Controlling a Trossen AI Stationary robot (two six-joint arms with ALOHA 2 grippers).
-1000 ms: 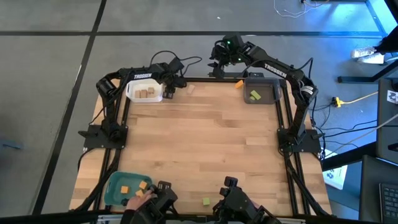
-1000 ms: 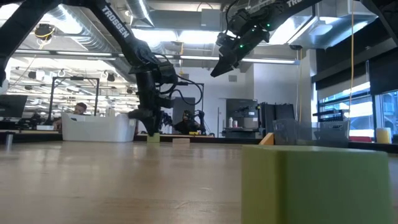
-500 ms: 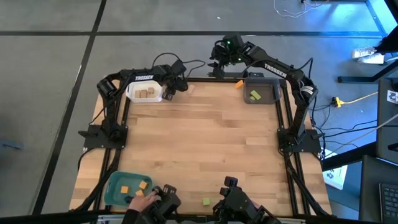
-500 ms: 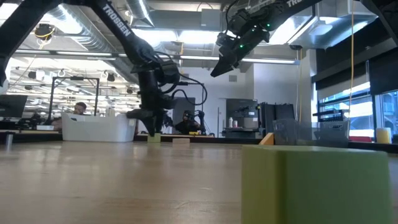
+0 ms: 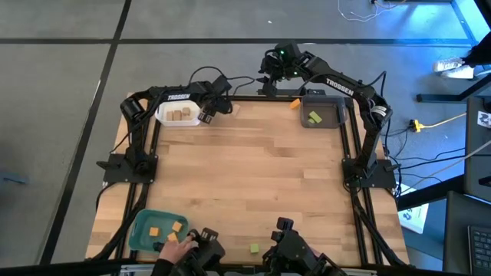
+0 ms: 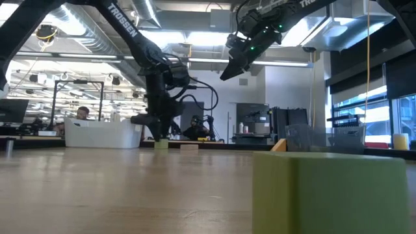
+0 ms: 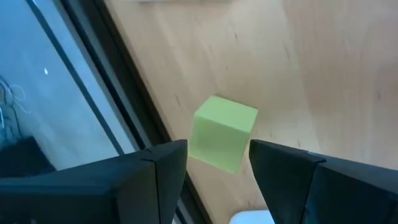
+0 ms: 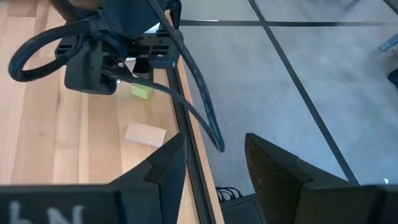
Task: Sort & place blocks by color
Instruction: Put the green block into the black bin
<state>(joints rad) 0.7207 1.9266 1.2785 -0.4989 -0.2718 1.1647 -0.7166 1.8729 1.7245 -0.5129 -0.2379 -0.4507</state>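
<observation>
A light green block (image 7: 222, 132) sits on the table by its far edge, right of the white tray (image 5: 164, 116) that holds tan blocks (image 5: 181, 115). My left gripper (image 7: 217, 146) points steeply down at it, open, one finger on each side of the block. In the low view the block (image 6: 160, 143) rests on the wood under the left gripper (image 6: 159, 135). My right gripper (image 8: 214, 140) hangs open and holds nothing, high beyond the far edge (image 5: 268, 75). A tan block (image 8: 145, 134) lies just right of the green one. My left gripper has its fingers (image 7: 168, 165) close beside the green block's two opposite sides, coming slanting from above. The block stands on the table. Whether the fingers touch it, I cannot tell.
A grey tray (image 5: 335, 115) at the far right holds a green block (image 5: 314, 117); an orange block (image 5: 294, 103) lies beside it. The teal tray (image 5: 142, 234) at the near left holds orange blocks. Another green block (image 5: 254, 248) lies at the near edge. A person's hand (image 5: 173, 245) shows there.
My left gripper has rolled about its own pointing line above the green block, staying over the same spot. The block has kept its place on the table.
</observation>
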